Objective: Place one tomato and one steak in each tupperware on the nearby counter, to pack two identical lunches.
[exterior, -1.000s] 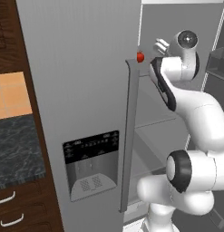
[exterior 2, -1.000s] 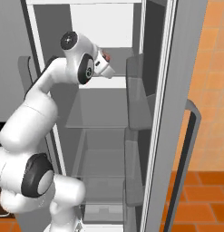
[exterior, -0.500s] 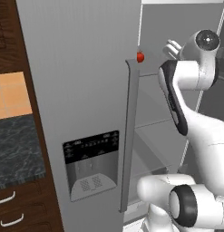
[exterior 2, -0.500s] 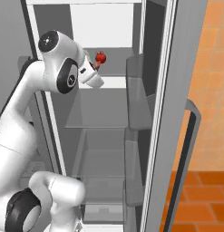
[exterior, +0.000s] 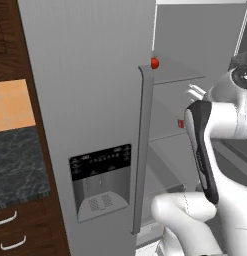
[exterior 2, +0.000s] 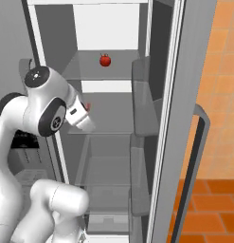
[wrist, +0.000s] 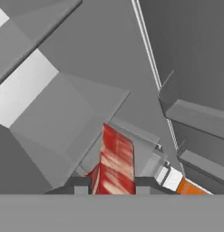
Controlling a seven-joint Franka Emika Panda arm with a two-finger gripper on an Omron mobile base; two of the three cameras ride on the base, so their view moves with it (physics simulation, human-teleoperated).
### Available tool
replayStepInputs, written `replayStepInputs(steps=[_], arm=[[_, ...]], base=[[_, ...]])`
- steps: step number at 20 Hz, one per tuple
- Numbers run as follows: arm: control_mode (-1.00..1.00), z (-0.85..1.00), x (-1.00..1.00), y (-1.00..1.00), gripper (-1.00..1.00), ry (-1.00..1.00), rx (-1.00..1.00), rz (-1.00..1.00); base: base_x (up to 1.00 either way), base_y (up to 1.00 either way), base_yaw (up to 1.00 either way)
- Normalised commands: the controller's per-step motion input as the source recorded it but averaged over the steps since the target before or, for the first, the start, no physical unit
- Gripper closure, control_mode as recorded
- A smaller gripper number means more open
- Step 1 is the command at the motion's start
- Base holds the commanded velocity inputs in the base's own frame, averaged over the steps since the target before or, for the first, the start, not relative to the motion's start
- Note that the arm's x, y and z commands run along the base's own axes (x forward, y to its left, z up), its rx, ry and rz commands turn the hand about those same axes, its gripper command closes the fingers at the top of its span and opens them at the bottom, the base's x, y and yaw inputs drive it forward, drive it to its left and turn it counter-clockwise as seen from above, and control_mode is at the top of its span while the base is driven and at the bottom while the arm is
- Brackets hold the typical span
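- The pincer is clenched on a flat red-and-cream marbled steak, which stands up between its dark fingertips.
- Beyond it, higher in the open grey fridge, a small round red tomato sits on a glass shelf.

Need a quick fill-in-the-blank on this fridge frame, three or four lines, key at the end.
1. The claw is shut on a ____.
2. The tomato sits on a shelf inside the open ____.
3. In the left base view, the black marbled counter lies to the ____ of the closed fridge door.
4. That door carries a ____ below its middle.

Missing words: steak; fridge; left; dispenser
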Motion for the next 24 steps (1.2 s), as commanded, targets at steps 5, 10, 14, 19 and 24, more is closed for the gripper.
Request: replayStepInputs(steps=[5, 10, 14, 19, 24], arm=[[1.00, -0.58, -0.60, 0.00, 1.00, 0.08, 0.00, 0.12], [1.00, 0.00, 0.00, 0.00, 1.00, 0.00, 0.00, 0.00], [1.00, 0.00, 0.00, 0.00, 1.00, 0.00, 0.00, 0.00], [1.00, 0.00, 0.00, 0.00, 1.00, 0.00, 0.00, 0.00], [1.00, 0.00, 0.00, 0.00, 1.00, 0.00, 0.00, 0.00]], base=[[-0.40, 0.14, 0.08], [-0.99, 0.93, 0.36], [-0.51, 1.00, 0.32], [0.03, 1.00, 0.04], [0.19, 1.00, 0.00]])
